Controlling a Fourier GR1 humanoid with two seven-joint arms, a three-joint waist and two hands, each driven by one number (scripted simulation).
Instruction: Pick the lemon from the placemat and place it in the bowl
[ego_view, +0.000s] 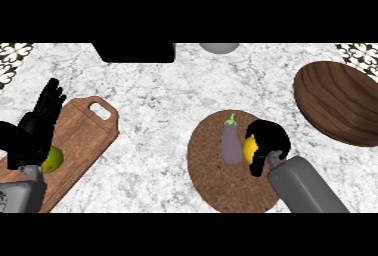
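Note:
A yellow lemon (250, 147) lies on the round brown placemat (221, 185), just right of a purple eggplant (232, 141). My right hand (269, 140) is curled over the lemon from the right, hiding most of it; the lemon still rests on the mat. The dark wooden bowl (338, 102) sits at the right edge, beyond the hand. My left hand (37, 127) rests open at the left edge, fingers up, above a cutting board.
A wooden cutting board (88, 135) with a handle hole lies at the left, with a yellow-green fruit (53, 159) on it, partly hidden by my left hand. A black object (136, 52) and a grey round thing (218, 47) stand at the back edge.

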